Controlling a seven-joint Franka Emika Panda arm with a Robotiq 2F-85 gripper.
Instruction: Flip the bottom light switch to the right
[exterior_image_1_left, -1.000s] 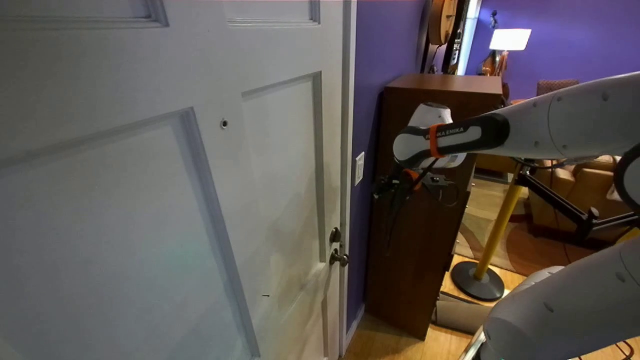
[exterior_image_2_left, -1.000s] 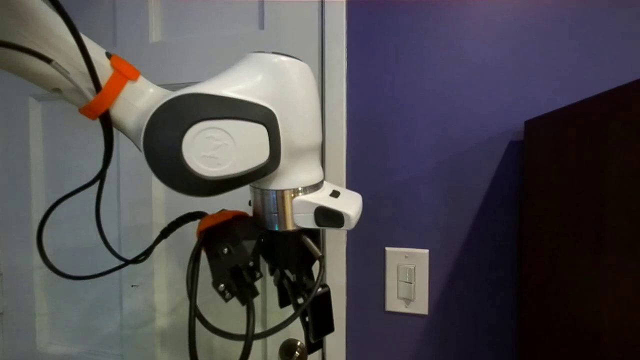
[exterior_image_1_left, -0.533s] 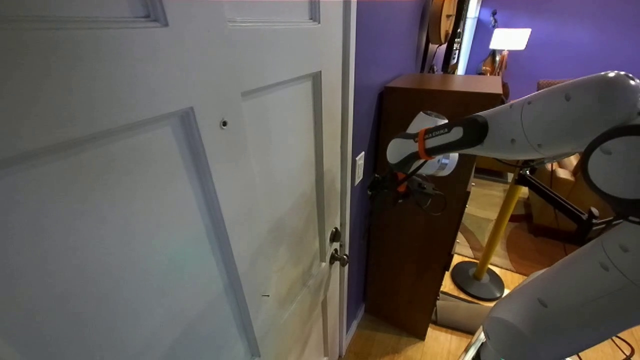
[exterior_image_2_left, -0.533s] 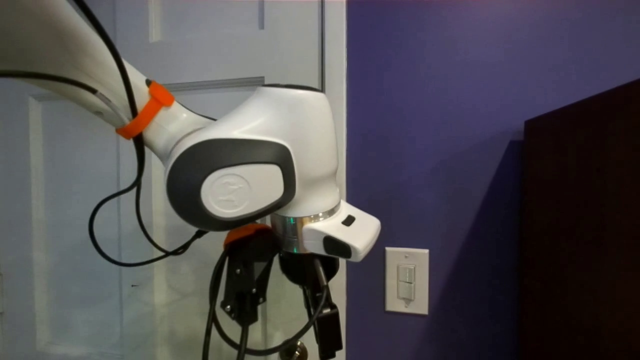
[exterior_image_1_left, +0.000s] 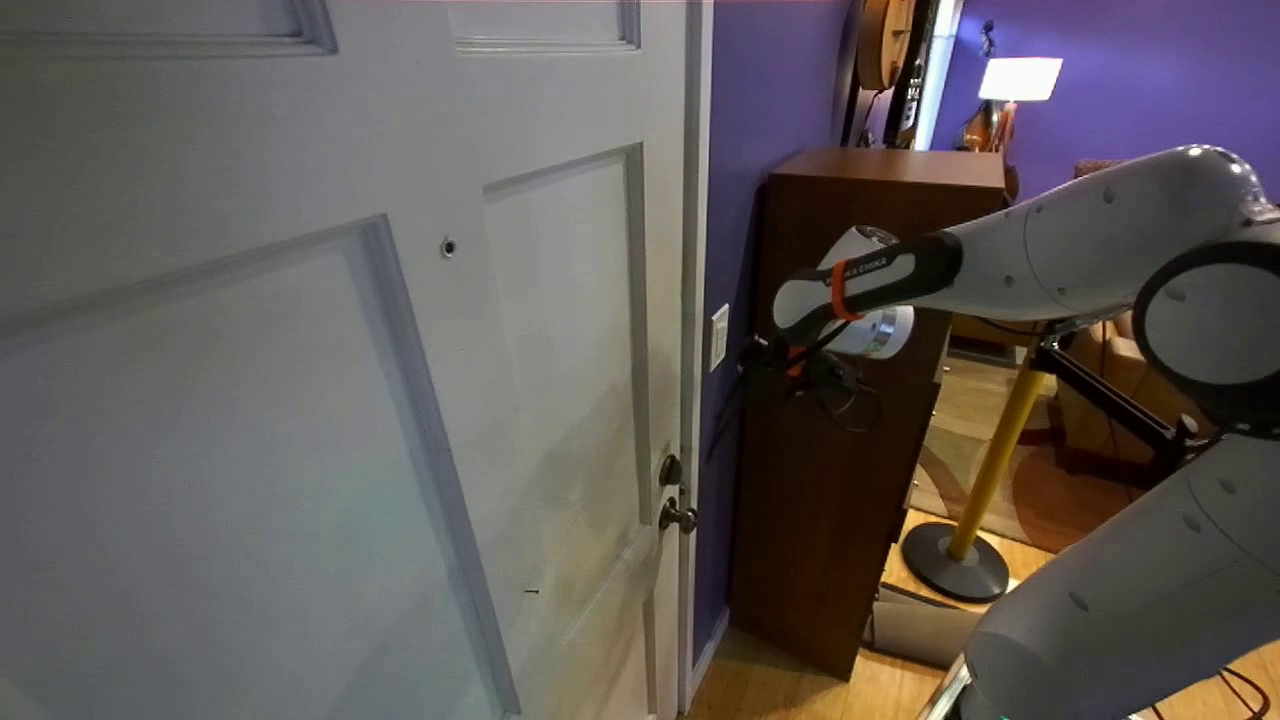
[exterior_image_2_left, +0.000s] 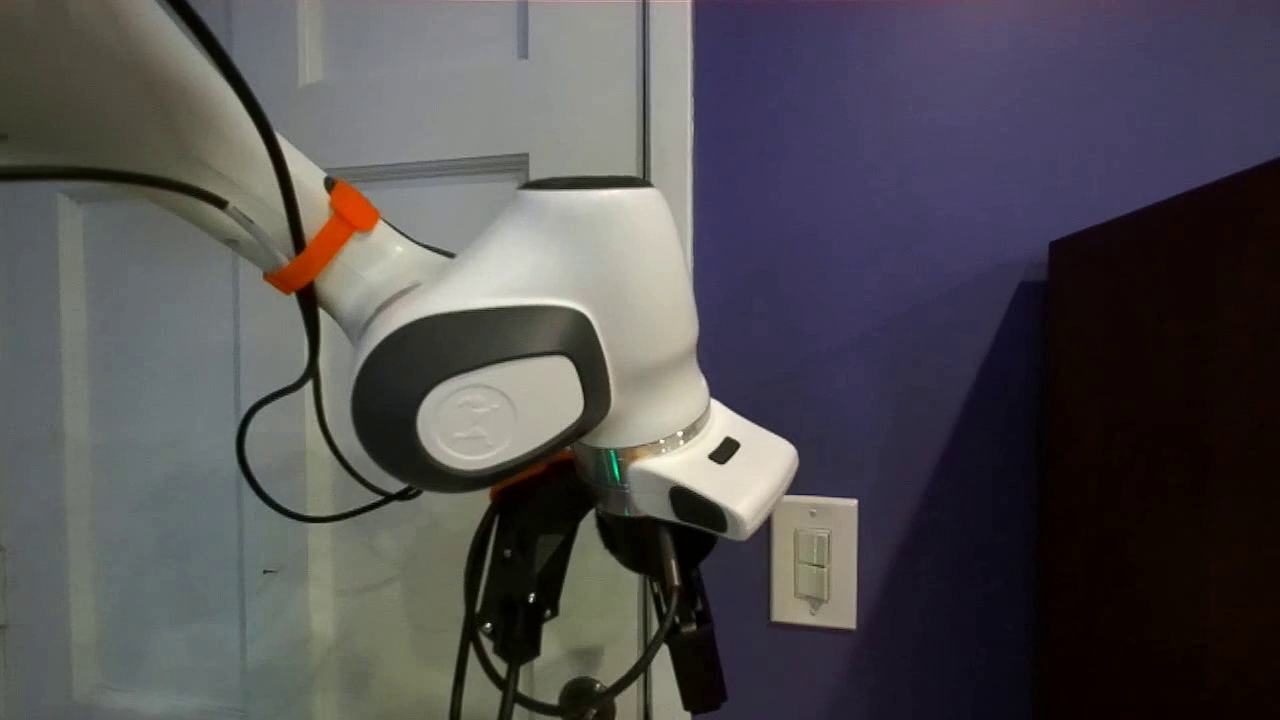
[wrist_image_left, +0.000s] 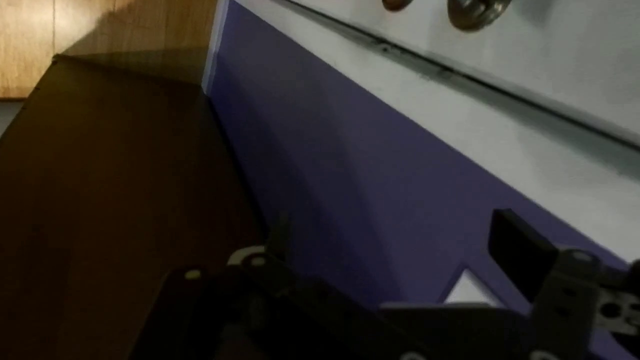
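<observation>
The white switch plate shows in an exterior view on the purple wall, with two toggles stacked. The bottom light switch is its lower toggle. The plate also shows edge-on as a narrow white strip in an exterior view. In the wrist view only a white corner of the plate shows; the gripper body hides the rest, including the toggle. My gripper is open and empty, its black fingers wide apart. In an exterior view the gripper points down, left of the plate and lower than the toggles, apart from them in the picture.
A white door with a metal knob and its white frame stand beside the wall. A tall dark brown cabinet stands on the plate's other side. Black cables hang in loops from the arm.
The arm has moved down and to the right in an exterior view, closer to the switch plate. The hand has tilted, with its white housing now just overlapping the plate's upper left corner.
</observation>
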